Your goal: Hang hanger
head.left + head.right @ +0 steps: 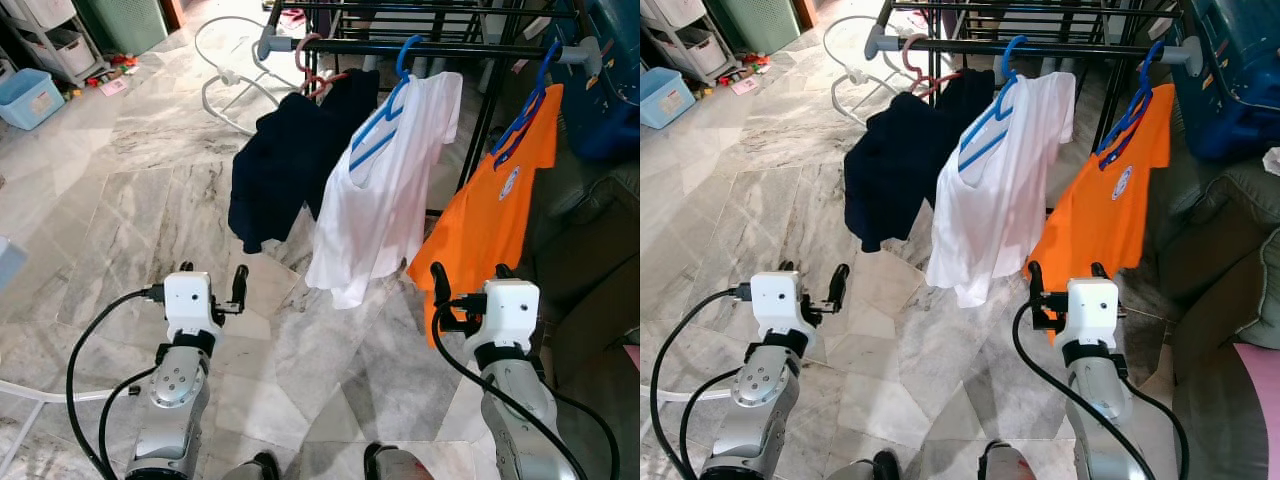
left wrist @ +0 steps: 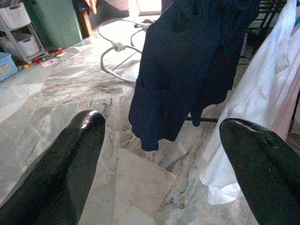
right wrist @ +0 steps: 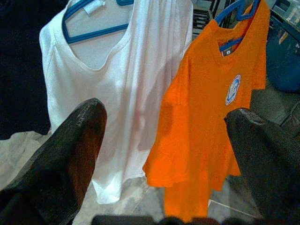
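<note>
Nearest the camera, the robot's 2 silver arms reach forward over the grey marble floor (image 1: 120, 200), each ending in a white wrist block with black cables looping back. The left tool (image 1: 213, 277) is held low in front of the dark navy garment (image 1: 290, 160), its 2 black fingers spread wide with nothing between them, as the left wrist view confirms. The right tool (image 1: 467, 275) sits just before the lower hem of the orange T-shirt (image 1: 495, 205), fingers likewise spread apart and empty; the right wrist view looks between them at the orange shirt and the white T-shirt (image 3: 117, 84) beside it.

Beyond the tools, 3 garments hang side by side from the front bar of a black drying rack (image 1: 440, 46). The navy one hangs on a pink hanger (image 1: 310, 70) at the robot's left end of the bar. The white shirt hangs in the middle on a blue hanger (image 1: 385, 115), and the orange shirt, bearing a small round badge, hangs at the right on another blue hanger (image 1: 530, 100). All 3 hooks rest over the bar.

Farther back, a white tubular frame (image 1: 235, 80), perhaps a stand's base, lies on the floor. At far left stand a light blue bin (image 1: 30, 97), white shelving and a green cabinet (image 1: 125, 22)
</note>
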Controlling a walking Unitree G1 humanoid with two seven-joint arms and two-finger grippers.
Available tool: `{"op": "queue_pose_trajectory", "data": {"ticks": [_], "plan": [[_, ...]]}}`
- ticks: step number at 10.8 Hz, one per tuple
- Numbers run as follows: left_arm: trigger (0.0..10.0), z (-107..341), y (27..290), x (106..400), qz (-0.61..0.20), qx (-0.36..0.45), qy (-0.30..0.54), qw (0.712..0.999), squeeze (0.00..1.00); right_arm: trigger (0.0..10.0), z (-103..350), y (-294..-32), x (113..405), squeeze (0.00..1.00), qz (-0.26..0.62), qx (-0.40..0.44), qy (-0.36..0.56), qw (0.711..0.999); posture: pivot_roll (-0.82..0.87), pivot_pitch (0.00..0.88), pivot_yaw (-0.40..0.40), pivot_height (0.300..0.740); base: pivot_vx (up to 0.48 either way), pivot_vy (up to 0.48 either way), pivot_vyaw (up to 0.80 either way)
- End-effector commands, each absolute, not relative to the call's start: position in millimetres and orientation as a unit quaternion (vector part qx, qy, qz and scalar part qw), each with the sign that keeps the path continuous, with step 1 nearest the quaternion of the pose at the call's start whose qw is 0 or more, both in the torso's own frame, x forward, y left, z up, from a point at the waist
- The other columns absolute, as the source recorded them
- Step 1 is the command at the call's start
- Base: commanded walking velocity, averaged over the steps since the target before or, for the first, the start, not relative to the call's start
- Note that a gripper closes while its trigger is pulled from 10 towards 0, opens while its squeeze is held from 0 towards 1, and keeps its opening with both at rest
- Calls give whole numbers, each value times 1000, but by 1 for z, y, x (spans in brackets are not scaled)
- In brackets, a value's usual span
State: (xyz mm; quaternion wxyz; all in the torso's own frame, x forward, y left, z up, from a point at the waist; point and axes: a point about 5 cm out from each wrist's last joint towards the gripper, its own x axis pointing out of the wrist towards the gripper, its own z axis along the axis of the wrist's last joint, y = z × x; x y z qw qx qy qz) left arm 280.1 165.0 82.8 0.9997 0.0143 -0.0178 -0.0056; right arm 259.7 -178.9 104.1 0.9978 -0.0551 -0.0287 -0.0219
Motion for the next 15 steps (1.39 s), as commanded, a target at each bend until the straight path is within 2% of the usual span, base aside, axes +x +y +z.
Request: {"op": "queue_pose_trajectory", "data": {"ticks": [1,4,5,6,10,11,12,13,15], "plan": [[10000,80,168,279,-1,17,-9,1000,0,10000,100,-178,258,0,-22,-55,-18,998,-271,196,75,740,0,0,0],[10000,80,168,279,-1,17,-9,1000,0,10000,100,-178,258,0,-22,-55,-18,998,-271,196,75,740,0,0,0],[10000,74,179,264,7,25,5,1000,0,10000,99,-175,263,0,-6,-48,-10,999,-161,193,36,740,0,0,0],[10000,66,194,241,18,36,28,999,0,10000,97,-175,269,0,3,-42,4,999,-172,195,36,740,0,0,0],[10000,70,197,235,29,42,27,998,0,10000,99,-174,271,0,-2,-92,-8,996,-167,208,42,740,0,0,0],[10000,72,199,233,33,42,26,998,0,10000,103,-170,270,0,26,-69,-29,997,-168,215,46,740,0,0,0],[10000,73,199,233,30,32,23,999,0,10000,107,-177,270,0,-15,-89,-36,995,-170,224,49,740,0,0,0],[10000,75,196,235,23,28,23,999,0,10000,103,-177,268,0,-5,-64,-12,998,-170,227,50,740,0,0,0],[10000,76,196,235,19,26,27,999,0,10000,102,-176,264,0,-2,-64,-23,998,-171,225,58,740,0,126,0]]}}
